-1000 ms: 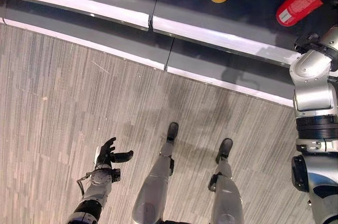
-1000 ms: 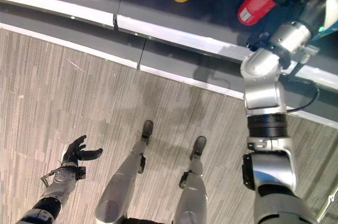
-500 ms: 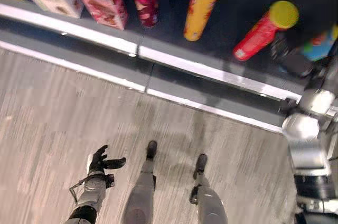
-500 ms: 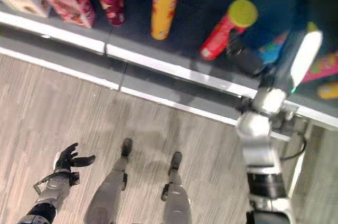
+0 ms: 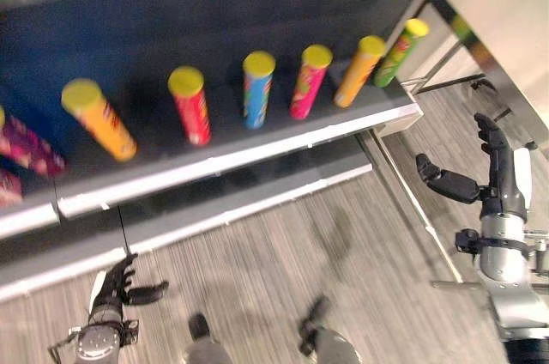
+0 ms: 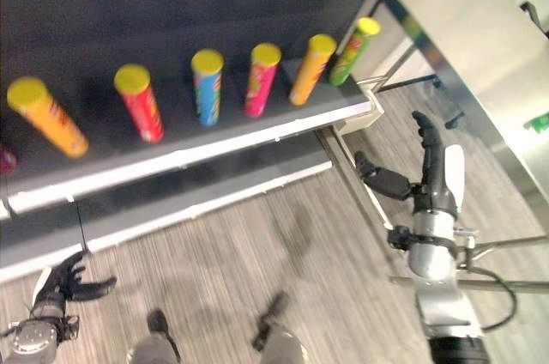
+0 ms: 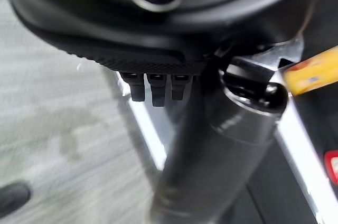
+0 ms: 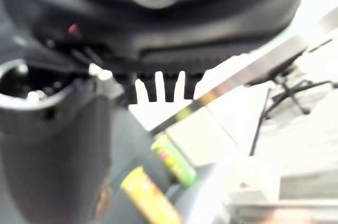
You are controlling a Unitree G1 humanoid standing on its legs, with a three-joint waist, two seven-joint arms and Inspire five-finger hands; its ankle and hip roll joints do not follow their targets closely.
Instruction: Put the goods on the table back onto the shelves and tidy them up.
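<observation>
We are looking down on a dark grey shelf (image 5: 257, 154) with a pale front edge, and we are counting six tall cylindrical cans standing along it in a row, each with a flat yellow lid. From our left they are an orange can (image 5: 99, 119), a red can (image 5: 192, 106), a blue can (image 5: 256, 89), a pink can (image 5: 307, 81), a second orange-yellow can (image 5: 358, 70) and a green can (image 5: 398, 51) at the shelf's right end. They are standing apart from one another, all upright, none touching. At the far left edge a dark red patterned item (image 5: 26, 148) is poking in; it may be another can or a box, we cannot tell which. A second, lower shelf ledge (image 5: 214, 214) is running below the first. The floor (image 5: 283, 269) is showing a fine grey striped grain.

We are keeping two hands in sight, both holding nothing. Our left hand (image 5: 116, 288) is hanging low over the floor, fingers relaxed and thumb out. Our right hand (image 5: 489, 166) is raised to the right of the shelf's end, fingers straight and thumb spread wide, well apart from the green can
</observation>
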